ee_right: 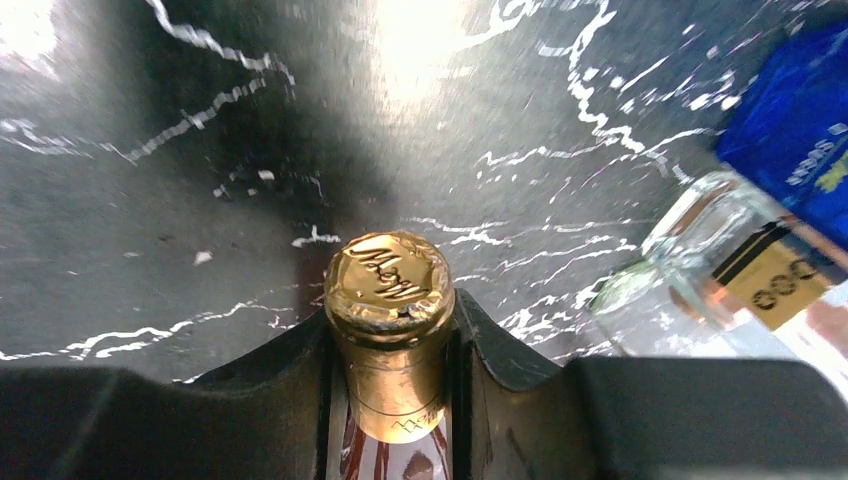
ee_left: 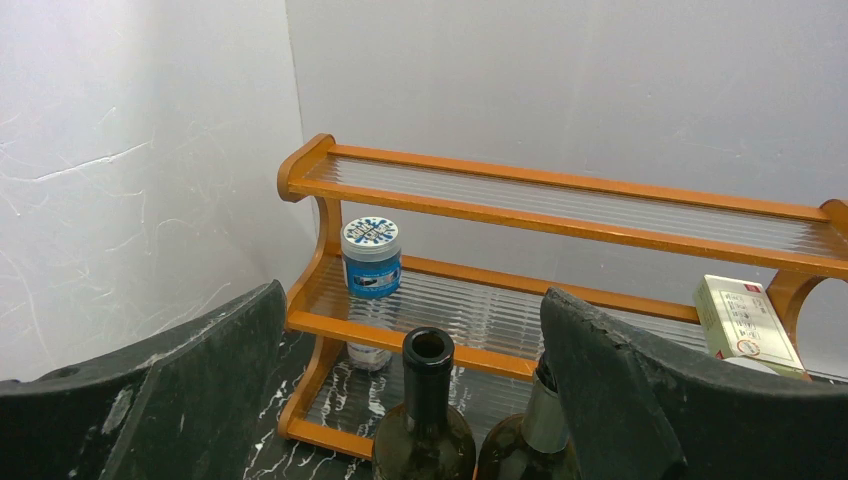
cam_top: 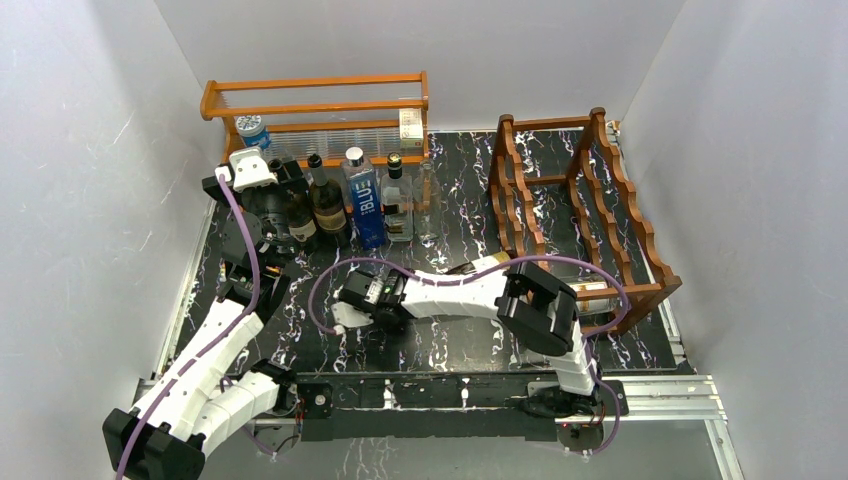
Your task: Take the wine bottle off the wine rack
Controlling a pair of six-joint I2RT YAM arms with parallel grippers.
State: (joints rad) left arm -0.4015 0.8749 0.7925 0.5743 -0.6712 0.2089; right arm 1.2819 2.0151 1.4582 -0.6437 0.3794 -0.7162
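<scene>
The right gripper [ee_right: 390,335] clamps the bottle [ee_right: 388,290] by its foil neck, low at centre frame. It seems clear of the rack [cam_top: 590,200] at right, so only setting down remains. The left gripper [ee_left: 410,300] stands open at upper left.

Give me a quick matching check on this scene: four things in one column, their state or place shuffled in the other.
1 right claw
2 left claw
3 blue-lidded jar
4 wine rack

A left end of orange shelf
B open, facing the shelf
C table right side
D shut on gold-capped wine bottle

Pairs: 1-D, 2-B, 3-A, 4-C
</scene>
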